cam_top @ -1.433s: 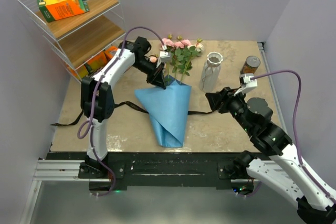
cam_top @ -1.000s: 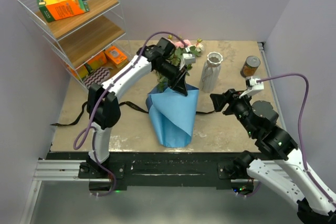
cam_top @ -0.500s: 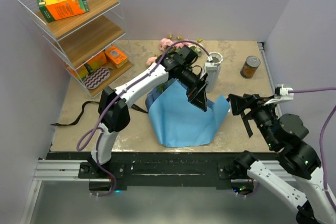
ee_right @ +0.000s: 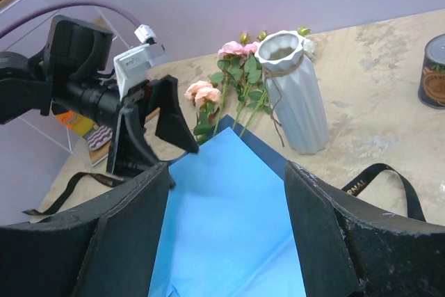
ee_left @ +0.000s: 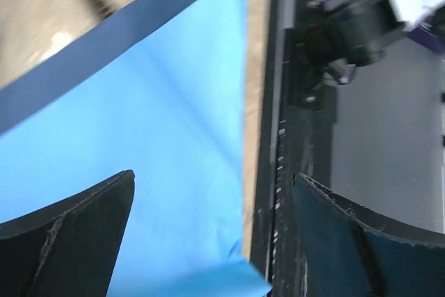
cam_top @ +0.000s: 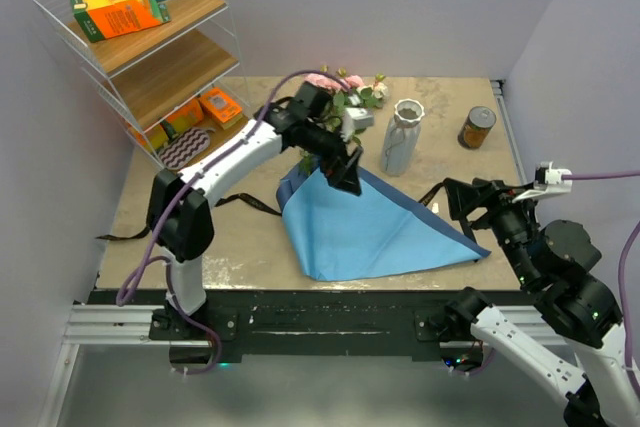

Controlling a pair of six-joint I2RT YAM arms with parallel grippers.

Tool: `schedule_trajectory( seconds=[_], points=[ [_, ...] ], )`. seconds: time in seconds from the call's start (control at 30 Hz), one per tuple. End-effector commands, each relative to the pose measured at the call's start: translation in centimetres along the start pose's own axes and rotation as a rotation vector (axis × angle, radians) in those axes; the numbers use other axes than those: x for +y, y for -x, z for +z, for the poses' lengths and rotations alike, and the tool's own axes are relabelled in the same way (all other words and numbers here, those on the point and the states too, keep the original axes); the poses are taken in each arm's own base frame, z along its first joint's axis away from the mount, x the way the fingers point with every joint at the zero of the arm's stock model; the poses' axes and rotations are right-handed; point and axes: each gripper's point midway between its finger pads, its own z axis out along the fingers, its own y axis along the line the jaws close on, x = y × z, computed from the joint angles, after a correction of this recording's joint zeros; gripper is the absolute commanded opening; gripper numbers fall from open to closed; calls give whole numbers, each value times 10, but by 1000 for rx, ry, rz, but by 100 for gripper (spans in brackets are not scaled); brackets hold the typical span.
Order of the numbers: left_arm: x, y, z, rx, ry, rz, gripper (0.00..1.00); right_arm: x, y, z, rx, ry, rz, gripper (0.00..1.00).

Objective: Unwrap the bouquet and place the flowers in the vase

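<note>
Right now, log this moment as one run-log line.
left gripper: open, above blue paper | right gripper: open, empty | blue paper: spread open | flowers: lying beside vase, not in it | vase: upright

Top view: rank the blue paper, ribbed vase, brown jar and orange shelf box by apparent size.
1. Blue paper sheet, clearly largest.
2-3. Whitish-grey ribbed vase and orange box on the top shelf: about alike, and the box sits nearer the camera, so unranked.
4. Small brown jar with metal lid.

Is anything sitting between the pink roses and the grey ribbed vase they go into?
Nothing visible does. The pink roses lie directly left of the whitish-grey ribbed vase, stems reaching the far corner of the unfolded blue paper.
</note>
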Motion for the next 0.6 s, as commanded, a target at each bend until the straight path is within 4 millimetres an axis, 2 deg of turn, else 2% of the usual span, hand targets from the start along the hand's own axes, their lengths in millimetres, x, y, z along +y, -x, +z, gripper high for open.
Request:
schedule_trajectory(
  seconds=[0.0, 0.1, 0.2, 0.37, 0.5, 0.57],
  points=[
    [92, -38, -51, -36, 233, -104, 97, 8, -6, 12, 4, 27, -13, 71],
    [125, -66, -58, -4, 255, -158, 91, 13, -18, 20, 26, 51, -10, 70],
    [147, -77, -63, -2, 287, -180, 90, 17, -23, 23, 33, 68, -5, 70],
    [162, -89, -59, 23, 314, -191, 89, 15, -27, 24, 41, 65, -9, 69],
    [168, -102, -52, 47, 300, -210, 77, 15, -28, 25, 39, 63, -5, 68],
    [169, -103, -51, 50, 293, -212, 75, 15, -29, 26, 40, 61, -3, 68]
  ],
)
